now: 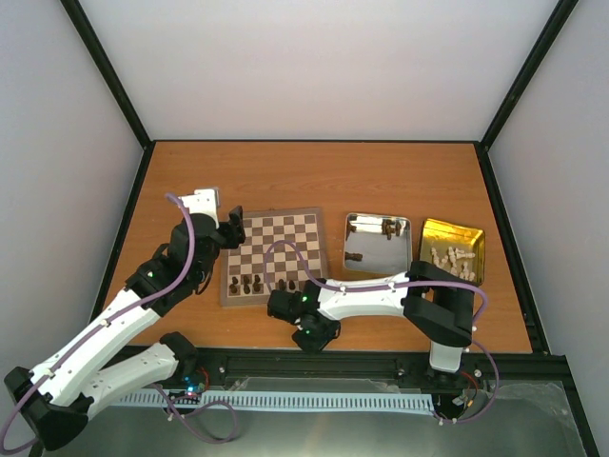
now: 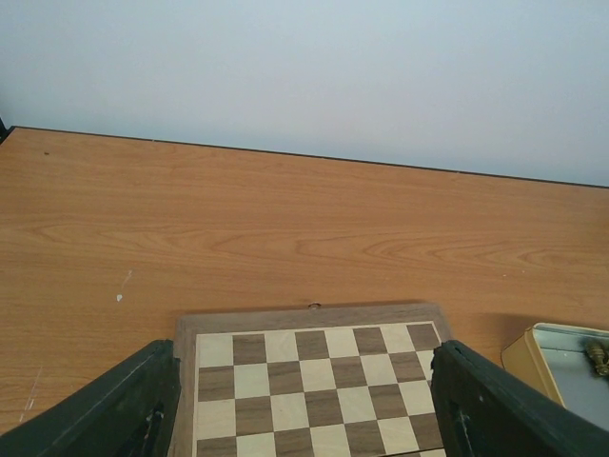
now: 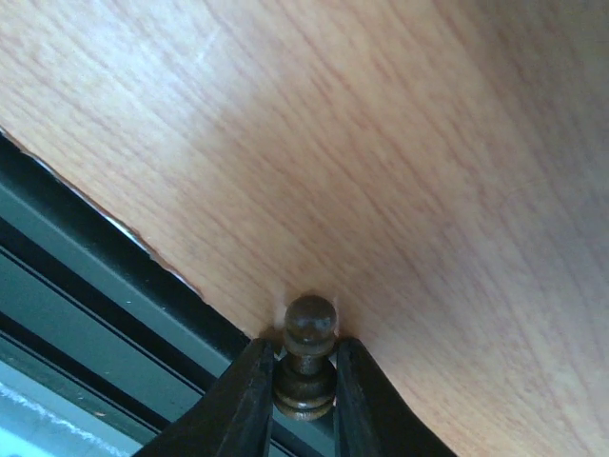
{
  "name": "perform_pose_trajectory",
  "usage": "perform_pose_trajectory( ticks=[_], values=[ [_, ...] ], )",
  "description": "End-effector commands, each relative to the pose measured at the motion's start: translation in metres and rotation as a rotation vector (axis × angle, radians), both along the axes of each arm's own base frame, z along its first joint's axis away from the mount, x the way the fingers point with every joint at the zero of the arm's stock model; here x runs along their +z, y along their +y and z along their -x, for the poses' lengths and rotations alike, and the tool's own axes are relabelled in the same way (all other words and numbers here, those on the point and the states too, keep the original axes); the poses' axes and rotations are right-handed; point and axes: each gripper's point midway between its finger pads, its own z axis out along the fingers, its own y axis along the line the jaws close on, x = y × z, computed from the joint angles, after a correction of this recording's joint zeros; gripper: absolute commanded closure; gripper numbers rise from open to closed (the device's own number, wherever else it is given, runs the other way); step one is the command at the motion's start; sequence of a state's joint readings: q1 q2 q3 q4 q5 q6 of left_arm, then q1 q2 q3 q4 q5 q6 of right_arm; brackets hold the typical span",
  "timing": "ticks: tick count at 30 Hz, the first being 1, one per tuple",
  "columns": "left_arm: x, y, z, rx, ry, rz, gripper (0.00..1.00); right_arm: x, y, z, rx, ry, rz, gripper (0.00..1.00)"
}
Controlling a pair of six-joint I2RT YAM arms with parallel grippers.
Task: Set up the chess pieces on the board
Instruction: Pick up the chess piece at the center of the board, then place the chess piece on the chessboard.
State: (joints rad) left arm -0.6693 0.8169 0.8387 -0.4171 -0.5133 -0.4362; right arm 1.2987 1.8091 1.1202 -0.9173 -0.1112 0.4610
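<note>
Right gripper (image 3: 304, 376): jaws narrow, pinching a dark pawn (image 3: 309, 328) by its base, head beyond the tips, over bare table (image 3: 428, 143) beside the near rail (image 3: 76, 286). Left gripper (image 2: 304, 390): jaws wide, empty, board (image 2: 314, 315) edge between them. Step, judged: pawn pick-up. Next calls for carrying it upright to its square.

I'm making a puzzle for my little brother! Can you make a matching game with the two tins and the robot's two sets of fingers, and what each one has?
Things:
1. gold tin
2. silver tin
3. right fingers
4. left fingers

What each has:
A. pinching one dark pawn
B. wide apart and empty, the board showing between them
C. cream pieces inside
D. a few dark pieces inside

Pairs: 1-C, 2-D, 3-A, 4-B
</note>
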Motion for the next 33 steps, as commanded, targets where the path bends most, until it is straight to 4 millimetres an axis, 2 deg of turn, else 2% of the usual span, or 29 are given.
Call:
perform_pose_trajectory(
  ticks=[1,7,12,15,18,22,26,30,33],
  values=[
    [0.012,0.002,-0.003,0.021,-0.028,0.020,0.27,-0.008,-0.010,-0.010,-0.003,-0.072,0.067,0.82],
    [0.011,0.001,-0.003,0.015,-0.023,0.023,0.27,-0.002,-0.011,-0.021,-0.027,-0.142,0.054,0.87],
    [0.006,-0.006,-0.005,-0.007,-0.004,0.031,0.27,0.016,-0.003,-0.041,-0.072,-0.251,-0.032,0.88],
    [0.002,-0.015,-0.008,-0.033,0.014,0.041,0.27,0.029,-0.001,-0.059,-0.132,-0.316,-0.120,0.89],
    [-0.006,-0.027,-0.012,-0.071,0.050,0.061,0.26,0.046,-0.005,-0.091,-0.224,-0.419,-0.210,0.89],
    [-0.016,-0.054,-0.014,-0.169,0.120,0.103,0.26,0.071,-0.014,-0.130,-0.324,-0.540,-0.367,0.89],
    [-0.022,-0.098,-0.008,-0.378,0.206,0.149,0.25,0.115,-0.014,-0.161,-0.351,-0.660,-0.589,0.88],
    [-0.021,-0.138,0.008,-0.596,0.295,0.208,0.23,0.151,-0.012,-0.176,-0.296,-0.718,-0.778,0.85],
    [-0.019,-0.155,0.016,-0.707,0.348,0.269,0.22,0.166,-0.007,-0.179,-0.203,-0.751,-0.873,0.85]
  ],
)
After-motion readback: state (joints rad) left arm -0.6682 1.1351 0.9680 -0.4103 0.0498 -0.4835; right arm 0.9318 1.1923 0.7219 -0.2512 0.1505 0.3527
